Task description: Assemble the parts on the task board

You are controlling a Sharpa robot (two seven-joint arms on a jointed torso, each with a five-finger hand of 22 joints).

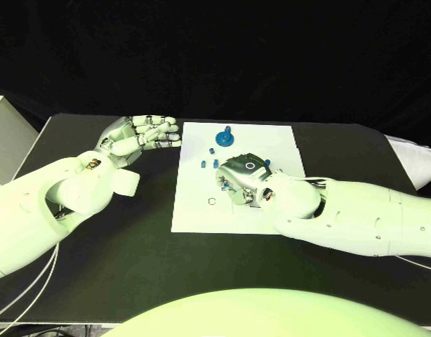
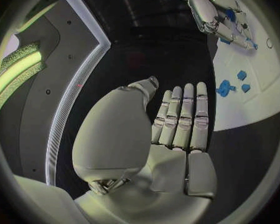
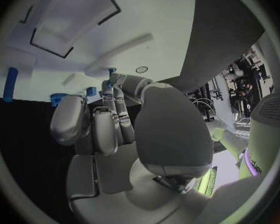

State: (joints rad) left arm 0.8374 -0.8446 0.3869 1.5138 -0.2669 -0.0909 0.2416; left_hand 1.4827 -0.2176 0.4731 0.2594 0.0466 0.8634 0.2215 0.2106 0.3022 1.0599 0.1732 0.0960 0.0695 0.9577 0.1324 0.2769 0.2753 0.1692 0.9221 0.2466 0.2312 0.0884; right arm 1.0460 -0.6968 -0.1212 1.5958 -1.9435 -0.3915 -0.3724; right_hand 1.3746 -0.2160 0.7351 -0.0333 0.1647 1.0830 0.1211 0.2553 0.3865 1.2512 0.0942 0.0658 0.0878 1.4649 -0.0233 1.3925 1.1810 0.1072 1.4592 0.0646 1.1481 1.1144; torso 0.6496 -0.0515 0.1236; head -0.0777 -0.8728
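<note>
White and flat, the rectangular task board (image 1: 238,203) is lying mid-bench (image 1: 104,267) in the head view, small blue parts (image 1: 224,134) sitting on its far half; the right hand (image 1: 244,179) is hovering over it. In the left wrist view, the left hand (image 2: 177,134) is holding nothing, fingers (image 2: 187,115) straight, beside the board. In the right wrist view, the right fingers (image 3: 109,119) are curling near a blue part (image 3: 107,85); whether they are gripping it, I cannot tell.

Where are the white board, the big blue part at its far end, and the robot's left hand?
task board (image 1: 201,210): head view, bare near-left area of the plate.
large blue part (image 1: 224,135): head view, its middle.
left hand (image 1: 140,135): head view, middle of the hand.
</note>
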